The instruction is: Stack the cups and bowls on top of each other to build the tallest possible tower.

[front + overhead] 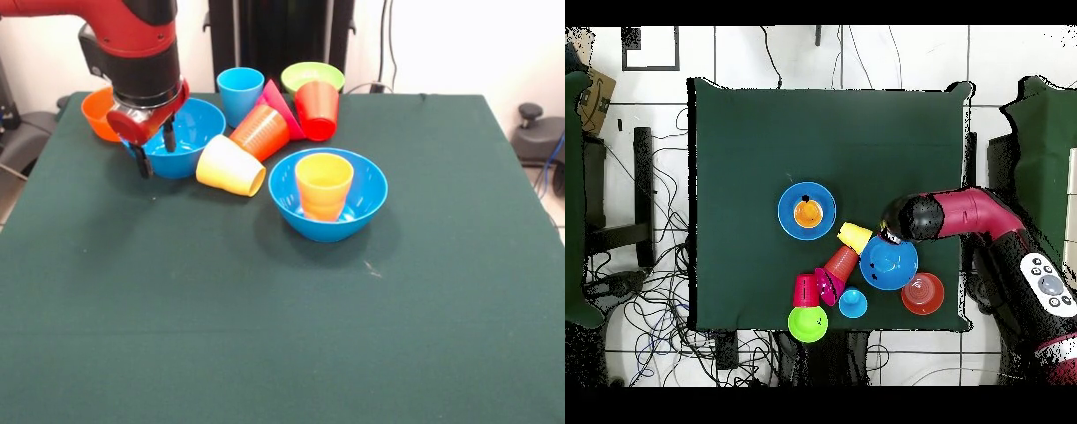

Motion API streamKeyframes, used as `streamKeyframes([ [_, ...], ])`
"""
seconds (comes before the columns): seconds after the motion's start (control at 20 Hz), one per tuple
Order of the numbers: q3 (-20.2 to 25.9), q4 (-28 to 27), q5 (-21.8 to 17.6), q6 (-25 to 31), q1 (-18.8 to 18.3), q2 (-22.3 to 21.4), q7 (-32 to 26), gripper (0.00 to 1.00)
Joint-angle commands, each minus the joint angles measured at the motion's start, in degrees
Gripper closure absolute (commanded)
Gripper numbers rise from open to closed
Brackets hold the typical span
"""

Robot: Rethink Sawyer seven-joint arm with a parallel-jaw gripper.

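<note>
Hiding part of the orange bowl (95,113) is the thick red and black arm, so only one side of that bowl is showing in the front view. The arm is also blocking the near rim of a big blue bowl (196,132), and the gripper (155,152) is hanging right at that rim with its two dark fingers (143,164) spread apart, one outside the bowl and one over the inside, pinching nothing as far as I can see. Just beside this bowl a pale yellow cup (229,166) is lying on its side, touching an orange cup (260,132) that is tipped over too. Behind them a light blue cup (240,92) is standing upright, and a pink-red bowl (281,106) is leaning on its edge, mostly covered by the cups. A red cup (317,109) is tipped over in front of a lime-green bowl (312,75), which is peeking out behind it. Well apart from the gripper, a second blue bowl (353,208) is resting on the green table (265,336) with a yellow-orange cup (324,185) standing inside it.
</note>
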Motion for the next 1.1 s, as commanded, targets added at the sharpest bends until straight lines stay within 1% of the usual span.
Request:
streamKeyframes([
  [0.05, -0.98, -3.37, -4.93, -3.02, 1.10, 2.31, -9.15, 0.00],
  [0.15, -2.06, -3.84, -4.92, -0.87, 1.79, 2.72, -8.54, 0.00],
  [0.35, -4.52, -5.49, -4.86, 2.53, 2.64, 5.34, -7.48, 0.00],
  [0.7, -6.94, -7.84, -6.07, 2.30, 4.00, 8.71, -5.75, 0.00],
  [1.1, -8.52, -8.81, -6.54, 0.32, 5.83, 10.26, -4.13, 0.00],
])
